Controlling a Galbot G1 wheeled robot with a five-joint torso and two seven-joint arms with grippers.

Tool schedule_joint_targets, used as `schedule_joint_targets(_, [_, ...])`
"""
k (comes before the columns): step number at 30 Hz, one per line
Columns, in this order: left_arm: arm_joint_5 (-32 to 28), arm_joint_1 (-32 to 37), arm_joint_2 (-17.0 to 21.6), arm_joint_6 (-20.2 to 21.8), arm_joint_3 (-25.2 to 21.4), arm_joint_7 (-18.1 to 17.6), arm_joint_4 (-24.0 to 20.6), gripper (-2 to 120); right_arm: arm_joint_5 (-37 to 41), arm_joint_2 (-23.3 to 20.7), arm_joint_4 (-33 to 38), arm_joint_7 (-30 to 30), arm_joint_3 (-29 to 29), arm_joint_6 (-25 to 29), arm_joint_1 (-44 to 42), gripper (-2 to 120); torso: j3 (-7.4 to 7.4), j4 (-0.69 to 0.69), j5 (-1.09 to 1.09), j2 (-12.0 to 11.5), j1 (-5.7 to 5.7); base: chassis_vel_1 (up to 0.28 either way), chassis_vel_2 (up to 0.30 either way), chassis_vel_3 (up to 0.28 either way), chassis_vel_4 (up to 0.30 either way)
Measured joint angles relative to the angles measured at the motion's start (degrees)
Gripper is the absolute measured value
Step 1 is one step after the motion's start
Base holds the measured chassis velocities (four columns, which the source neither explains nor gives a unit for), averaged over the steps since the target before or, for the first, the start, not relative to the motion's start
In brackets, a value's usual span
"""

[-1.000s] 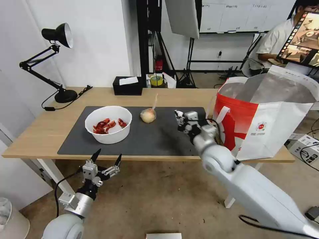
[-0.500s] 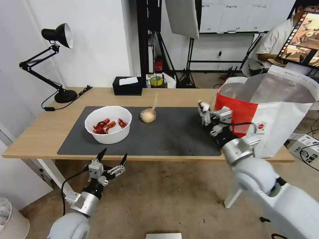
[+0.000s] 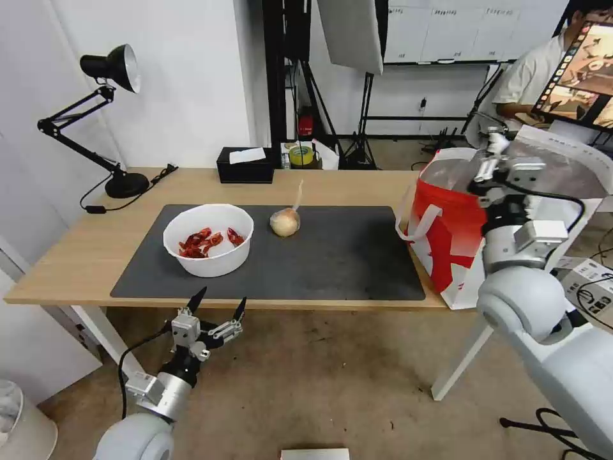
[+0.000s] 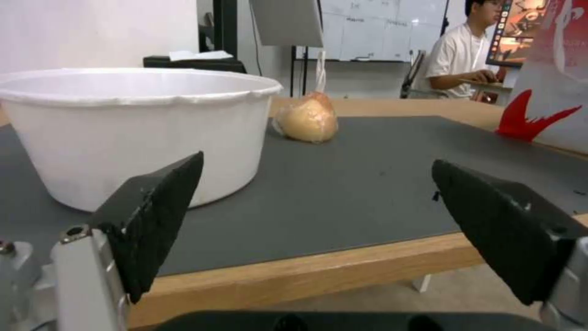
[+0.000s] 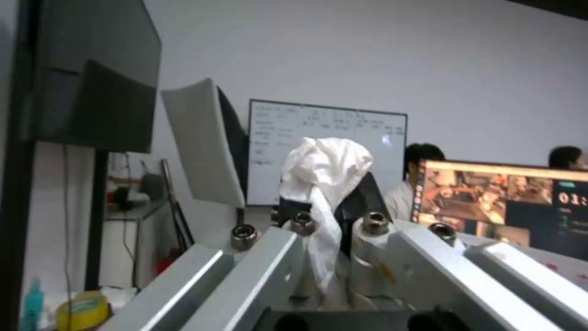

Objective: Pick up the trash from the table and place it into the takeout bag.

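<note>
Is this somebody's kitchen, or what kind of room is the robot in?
Probably not a kitchen: it looks like a lab or filming studio. A whiteboard hangs on the back wall, a softbox light on a stand stands behind the table, and a computer monitor glows nearby.

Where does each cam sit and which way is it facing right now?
Head view: high on the robot, looking down at the table; left hand below its near edge, right hand over the takeout bag.
Left wrist view: low at the table's near edge, facing across the mat to the white bowl and knotted bag; both fingers show, spread.
Right wrist view: tipped up toward the room, its hand gripping the tissue.
Shared: head and left wrist both show bowl, knotted bag, takeout bag.
</note>
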Motion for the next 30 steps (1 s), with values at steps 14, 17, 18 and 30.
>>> schedule_joint_targets(14, [0.04,0.23,0.37,0.01,0.21,0.02,-0.6,100,5.17,-0.04,-2.95,-0.66,-0.84,-2.74,1.93,10,0.0,0.0,0.0,0.0,0.0,0.0,0.0,0.0,0.0])
schedule_joint_targets(17, [0.04,0.08,0.35,0.07,0.46,0.03,-0.53,100,5.7,-0.03,-2.99,-0.8,-0.94,-3.14,2.18,21,0.0,0.0,-0.01,0.0,0.0,0.0,0.0,0.0,0.0])
schedule_joint_targets(18, [0.04,0.03,0.37,0.1,0.5,0.03,-0.47,100,5.81,-0.05,-3.04,-0.94,-0.96,-3.25,2.24,25,0.0,0.0,0.0,0.0,0.0,0.0,0.0,0.0,0.0])
schedule_joint_targets(30, [0.03,-0.2,0.79,0.16,0.9,0.04,-0.28,100,6.2,0.02,-3.21,-1.73,-1.22,-3.7,2.45,69,0.0,0.0,0.0,0.0,0.0,0.0,0.0,0.0,0.0])
